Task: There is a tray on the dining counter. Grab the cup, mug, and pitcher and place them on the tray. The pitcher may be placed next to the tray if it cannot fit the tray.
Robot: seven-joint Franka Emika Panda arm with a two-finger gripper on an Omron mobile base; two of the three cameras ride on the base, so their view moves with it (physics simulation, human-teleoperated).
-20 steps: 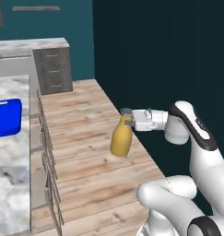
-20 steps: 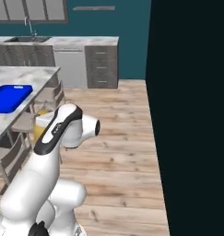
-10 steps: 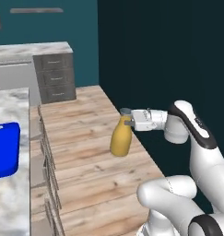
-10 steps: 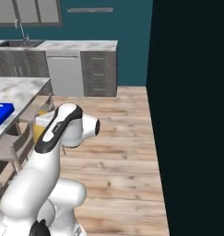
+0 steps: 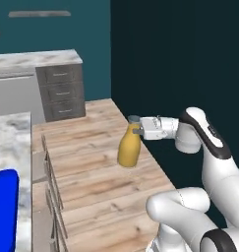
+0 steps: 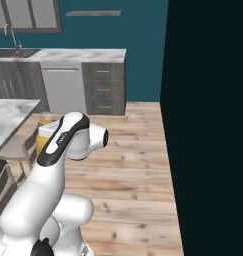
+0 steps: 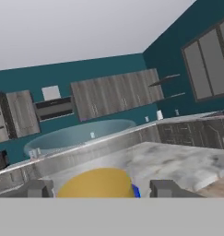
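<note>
One vessel in hand so far, judging by the views, with none yet seen resting on the tray. Dining counter at the left edge of the left base view, its marble slab running toward the camera; tray lying on that counter, a blue corner showing with bare floor inside what is visible. Pitcher held well to the right of the dining counter, hanging in mid-air over the wooden floor, upright. Gripper clamped on the pitcher's neck, jaws spread wide around it. Probably left: carrying the pitcher across to the tray or beside it; cup and mug status impossible to tell
</note>
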